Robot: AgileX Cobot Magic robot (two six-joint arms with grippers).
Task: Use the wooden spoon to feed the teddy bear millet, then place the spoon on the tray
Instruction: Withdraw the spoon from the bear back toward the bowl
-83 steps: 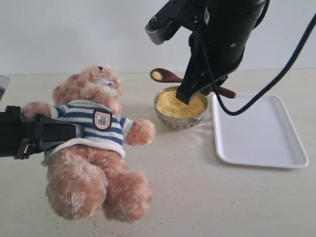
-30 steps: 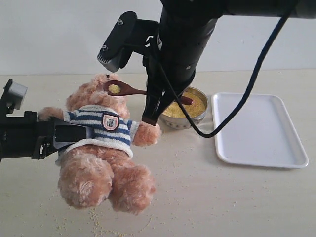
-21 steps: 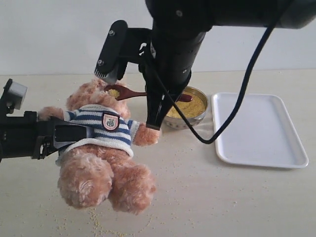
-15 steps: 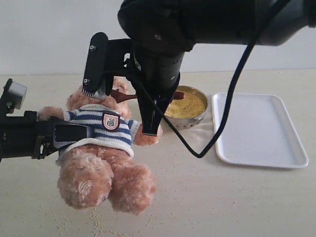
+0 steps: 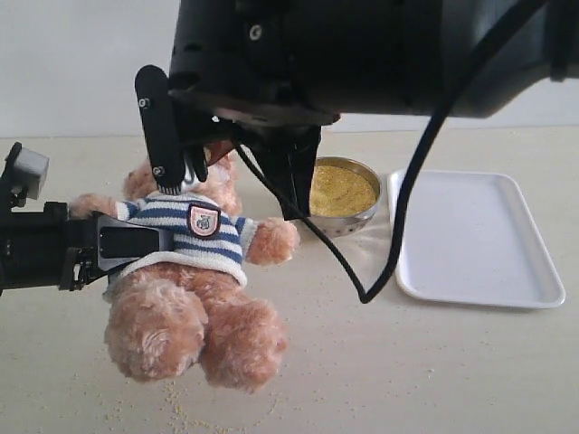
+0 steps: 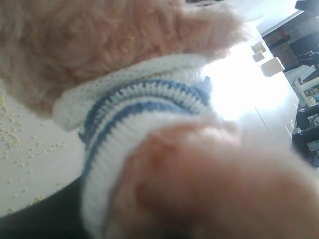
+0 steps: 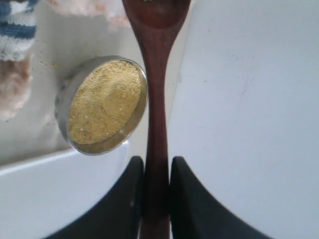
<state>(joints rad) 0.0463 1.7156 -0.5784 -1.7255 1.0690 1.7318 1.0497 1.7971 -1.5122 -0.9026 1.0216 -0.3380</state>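
Note:
The teddy bear (image 5: 185,271) leans back at the left, and my left gripper (image 5: 136,246) is shut on its side at the striped sweater. In the left wrist view the bear's fur and sweater (image 6: 144,99) fill the picture and hide the jaws. My right gripper (image 7: 156,186) is shut on the handle of the wooden spoon (image 7: 157,94). The spoon's bowl reaches the bear's fur at the frame edge. In the exterior view my right gripper (image 5: 291,194) hangs over the bear's head and the spoon is hidden. Millet (image 5: 339,190) fills the metal bowl (image 7: 64,107). The white tray (image 5: 475,271) lies to its right.
Loose grains (image 5: 176,411) are scattered on the beige table around the bear's legs and near the bowl. My right arm's black cable (image 5: 398,244) loops down in front of the bowl and the tray's left edge. A pale wall stands behind the table.
My right arm has swung left, carrying the spoon from beside the bowl to the bear's face, where the wrist now hides it. Left gripper and bear have stayed put over the last second.

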